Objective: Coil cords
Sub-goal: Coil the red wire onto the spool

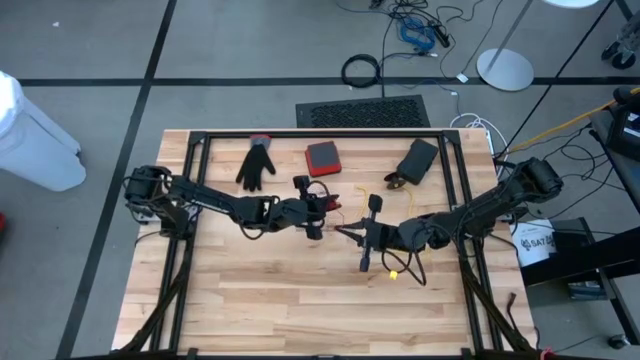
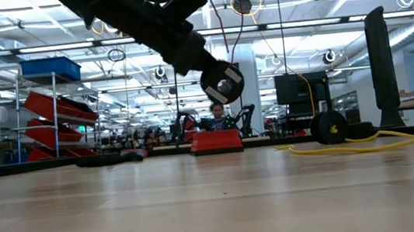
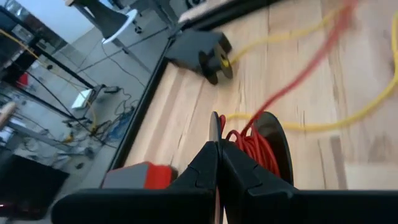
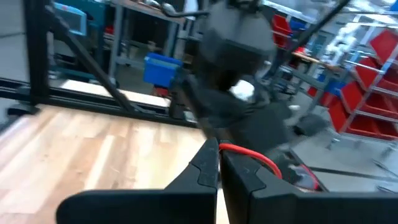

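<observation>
You are looking at both arms meeting near the middle of the table (image 1: 250, 300). The left gripper (image 1: 318, 215) is sitting with its fingers pressed together, right behind a black spool (image 3: 273, 140) wound with red cord (image 3: 252, 146); a strand of that cord is running away from the spool across the wood, blurred, toward the far right. The right gripper (image 1: 362, 238) is also closed, and its wrist view is showing a loop of red cord just past the fingertips, though whether they are pinching it is hard to say. The yellow cord (image 2: 366, 142) is lying on the right, its long axis running left to right in the low view. The high view is showing the black glove (image 1: 256, 165) and red box (image 1: 322, 157) at the far edge.
</observation>
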Robot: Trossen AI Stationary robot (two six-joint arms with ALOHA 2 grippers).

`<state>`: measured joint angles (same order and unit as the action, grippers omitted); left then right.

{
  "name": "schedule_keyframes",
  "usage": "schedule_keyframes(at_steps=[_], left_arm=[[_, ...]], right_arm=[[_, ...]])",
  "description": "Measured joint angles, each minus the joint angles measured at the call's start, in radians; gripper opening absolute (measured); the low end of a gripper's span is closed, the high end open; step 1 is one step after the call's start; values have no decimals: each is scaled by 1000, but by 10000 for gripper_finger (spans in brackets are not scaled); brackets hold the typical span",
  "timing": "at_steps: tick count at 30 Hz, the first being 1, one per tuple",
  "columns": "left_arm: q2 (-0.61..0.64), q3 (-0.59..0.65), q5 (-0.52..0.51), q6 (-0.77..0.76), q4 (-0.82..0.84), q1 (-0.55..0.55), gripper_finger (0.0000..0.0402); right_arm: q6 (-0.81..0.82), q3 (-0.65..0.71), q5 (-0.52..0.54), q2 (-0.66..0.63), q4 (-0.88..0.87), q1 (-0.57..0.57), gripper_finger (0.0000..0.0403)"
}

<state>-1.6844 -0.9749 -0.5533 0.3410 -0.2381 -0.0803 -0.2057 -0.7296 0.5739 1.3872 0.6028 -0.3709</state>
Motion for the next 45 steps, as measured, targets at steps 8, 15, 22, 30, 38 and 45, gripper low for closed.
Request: schedule_keyframes(at_steps=[8, 15, 22, 30, 38, 45], left_arm=[[0, 0, 134, -118, -110, 48, 8], [0, 0, 232, -195, -136, 67, 8], [0, 0, 291, -260, -162, 68, 8], [0, 0, 294, -284, -167, 65, 8], [0, 0, 289, -301, -184, 65, 8], [0, 0, 256, -309, -183, 61, 8]], right_arm=[[2, 0, -100, 39, -16, 25, 0], [7, 0, -121, 63, -123, 23, 0], [-35, 0, -136, 63, -169, 37, 0], [-34, 0, -133, 65, -212, 109, 0], [12, 0, -128, 159, -66, 138, 0], [63, 0, -23, 238, 50, 146, 0]])
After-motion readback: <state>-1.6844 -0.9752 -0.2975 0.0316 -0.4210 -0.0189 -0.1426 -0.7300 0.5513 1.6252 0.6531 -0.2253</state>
